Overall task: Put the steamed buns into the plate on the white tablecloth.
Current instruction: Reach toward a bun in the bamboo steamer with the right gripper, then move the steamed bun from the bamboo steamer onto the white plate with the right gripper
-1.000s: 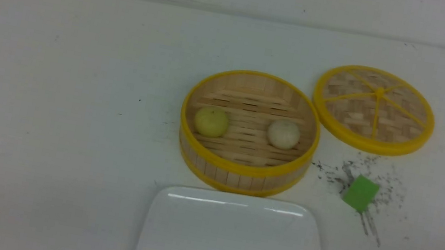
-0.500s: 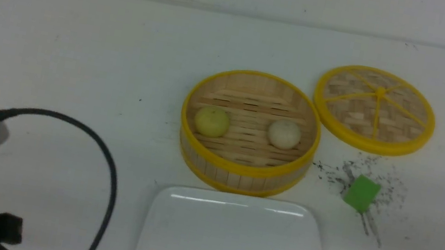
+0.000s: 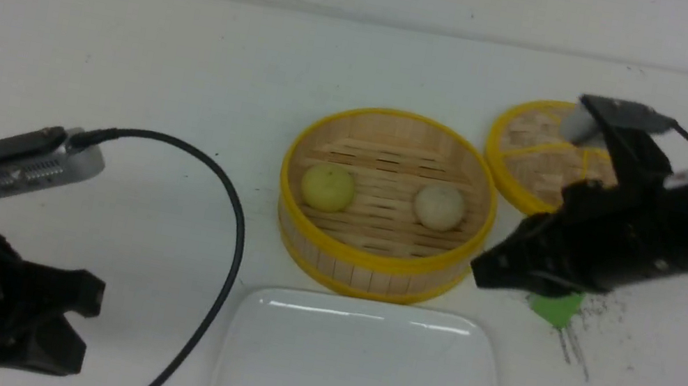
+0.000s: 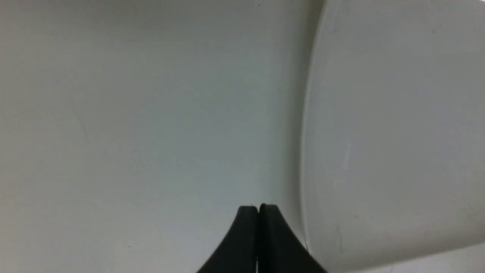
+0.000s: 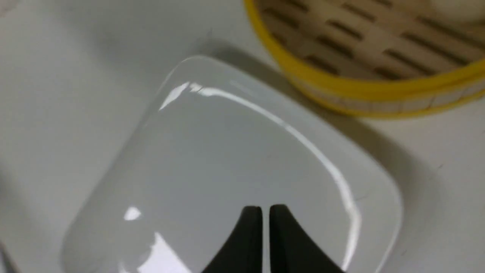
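Observation:
Two steamed buns lie in the round bamboo steamer (image 3: 375, 258): a pale yellow bun (image 3: 327, 188) on the left and an off-white bun (image 3: 439, 208) on the right. The white plate (image 3: 362, 373) sits just in front of the steamer on the white tablecloth (image 3: 126, 63). My left gripper (image 3: 80, 323) hangs low to the left of the plate (image 4: 379, 132), its fingertips (image 4: 258, 207) pressed together and empty. My right gripper (image 3: 478, 273) reaches in beside the steamer's right wall. In its wrist view its tips (image 5: 265, 208) stand over the plate (image 5: 227, 159), almost touching, with nothing between them.
The woven lid (image 3: 528, 155) lies behind and to the right of the steamer, half covered by my right arm. A flat green patch (image 3: 556, 308) shows under that arm among dark scribbles. A black cable (image 3: 232, 223) loops from the left wrist over the cloth.
The left arm came farther into view at the lower left. The right arm swept in from the right edge to the steamer's right side, covering part of the lid and green patch.

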